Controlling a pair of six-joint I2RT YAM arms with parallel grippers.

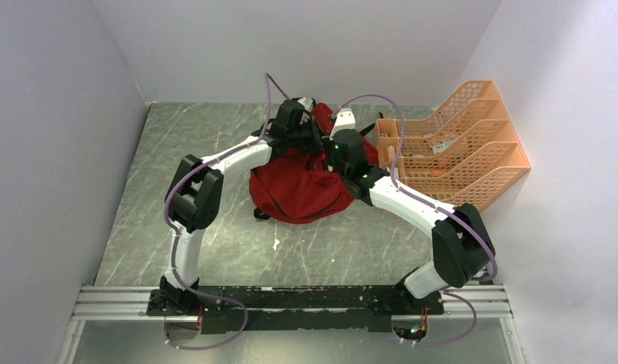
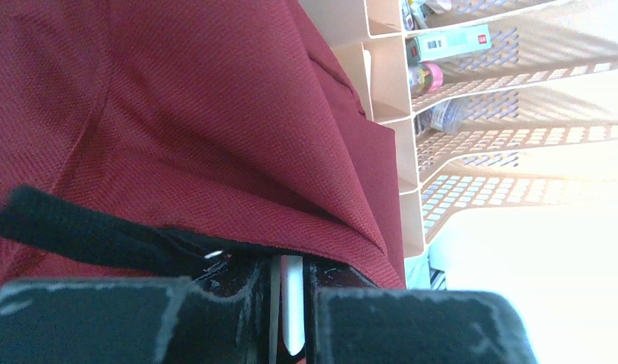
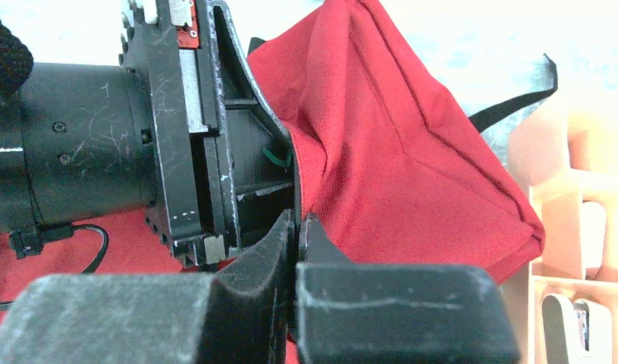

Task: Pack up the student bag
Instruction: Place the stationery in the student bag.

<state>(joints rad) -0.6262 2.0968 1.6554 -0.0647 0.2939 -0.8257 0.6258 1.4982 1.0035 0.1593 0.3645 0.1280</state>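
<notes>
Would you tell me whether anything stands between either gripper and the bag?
Nothing visible does. The left gripper and the right gripper both sit right against the bag. The organizer stands beside it, not between.

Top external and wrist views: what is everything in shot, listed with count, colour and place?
student bag: one, dark red with black straps, mid-table under both arms' ends.
file organizer: one, orange mesh, far right, against the wall.
small items: several, mixed colours, in the organizer's compartments; kinds unclear.
table: one, grey-green marbled.
left arm: one, white and black, jaws shut on a thin white pen-like item at the student bag's opening.
right arm: one, white and black, jaws shut, above the bag beside the left arm's end.
</notes>
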